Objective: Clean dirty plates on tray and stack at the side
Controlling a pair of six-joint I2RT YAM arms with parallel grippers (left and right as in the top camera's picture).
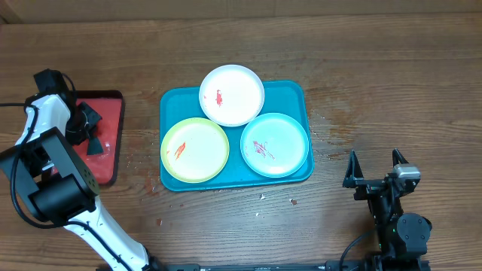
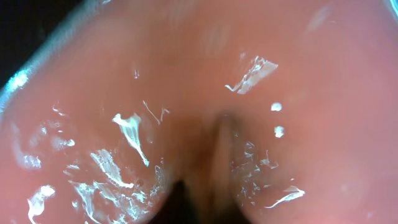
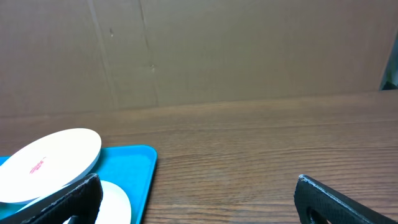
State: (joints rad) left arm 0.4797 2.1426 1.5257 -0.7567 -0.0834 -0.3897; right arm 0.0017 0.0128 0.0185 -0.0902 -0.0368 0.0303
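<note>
Three dirty plates with red smears lie on the teal tray (image 1: 291,94): a white plate (image 1: 232,94) at the back, a yellow-green plate (image 1: 195,149) front left, a pale mint plate (image 1: 275,144) front right. My right gripper (image 1: 374,167) is open and empty, raised over the table right of the tray. Its wrist view shows the white plate (image 3: 50,163), part of the mint plate (image 3: 115,202) and the tray corner (image 3: 134,165). My left gripper (image 1: 89,129) is down on the red tray; its jaws are not clear.
A smaller red tray (image 1: 111,162) with a dark rim lies at the left; its wet, glossy surface (image 2: 186,74) fills the left wrist view. The dark shape (image 1: 96,144) over it is the gripper's own finger. Small crumbs (image 1: 294,201) dot the wood in front of the teal tray.
</note>
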